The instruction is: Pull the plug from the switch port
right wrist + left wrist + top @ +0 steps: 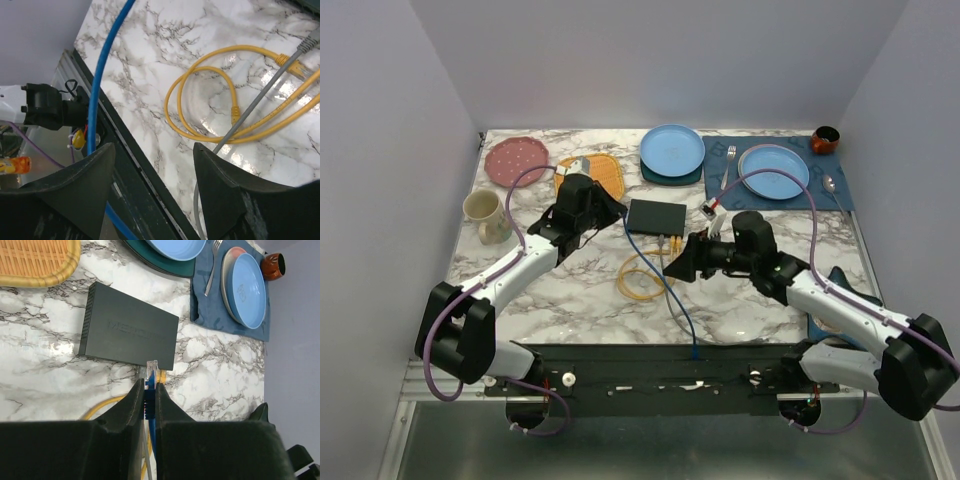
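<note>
The clear plug point(151, 369) is held up in the air, well above the table and clear of the switch. It does not sit in a socket. The left gripper point(149, 385) has its jaws clamped on the plug, in line with the blue cable point(663, 288). The right gripper point(152, 150) is near over the tabletop point(580, 300), jaws wide and holding nothing.

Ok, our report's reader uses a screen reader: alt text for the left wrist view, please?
The left end effector grips the clear plug of a blue cable in the air, above the level of the black switch; it does not sit in a port. Blue plates lie beyond.
</note>
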You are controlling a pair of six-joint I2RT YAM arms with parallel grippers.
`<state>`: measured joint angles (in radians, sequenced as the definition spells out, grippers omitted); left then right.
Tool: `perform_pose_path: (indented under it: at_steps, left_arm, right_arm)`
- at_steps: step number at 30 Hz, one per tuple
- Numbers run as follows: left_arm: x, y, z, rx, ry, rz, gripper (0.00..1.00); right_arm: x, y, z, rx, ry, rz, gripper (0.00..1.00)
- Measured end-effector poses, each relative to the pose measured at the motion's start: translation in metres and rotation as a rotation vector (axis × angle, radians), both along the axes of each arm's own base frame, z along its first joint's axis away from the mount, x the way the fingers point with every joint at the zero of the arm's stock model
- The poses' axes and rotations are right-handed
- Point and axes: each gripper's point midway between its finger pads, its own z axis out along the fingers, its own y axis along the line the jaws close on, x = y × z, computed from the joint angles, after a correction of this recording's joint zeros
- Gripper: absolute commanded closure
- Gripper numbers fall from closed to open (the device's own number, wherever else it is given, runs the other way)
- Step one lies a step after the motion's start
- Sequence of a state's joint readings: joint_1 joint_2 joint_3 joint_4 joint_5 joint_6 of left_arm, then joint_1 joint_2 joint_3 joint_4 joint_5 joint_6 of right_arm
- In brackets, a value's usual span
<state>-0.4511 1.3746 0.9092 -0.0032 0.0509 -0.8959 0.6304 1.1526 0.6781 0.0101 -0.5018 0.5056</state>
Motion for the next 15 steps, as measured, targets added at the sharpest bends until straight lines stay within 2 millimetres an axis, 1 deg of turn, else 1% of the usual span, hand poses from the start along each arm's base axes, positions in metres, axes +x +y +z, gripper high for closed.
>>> perform_pose_path:
  at_steps: [4,8,10,13,15]
  left_arm:
    - [-0.001,0.001,-0.003,0.013,0.006,-0.003,1.0]
    - [-0.003,0.003,-0.007,0.027,0.019,0.002,1.0]
    - [-0.003,0.004,-0.008,0.029,0.022,0.004,1.0]
    - [-0.003,0.005,-0.009,0.033,0.022,0.005,1.0]
    - [-0.003,0.005,-0.009,0.034,0.023,0.005,1.0]
  right_arm:
    - [-0.002,0.001,0.012,0.049,-0.043,0.005,0.28]
    - [-0.006,0.004,0.018,0.081,-0.054,0.026,0.28]
    - [-0.012,0.009,0.021,0.091,-0.062,0.062,0.28]
    - [-0.026,0.024,0.02,0.072,-0.073,0.148,0.32]
    - [-0.034,0.032,0.017,0.054,-0.075,0.191,0.39]
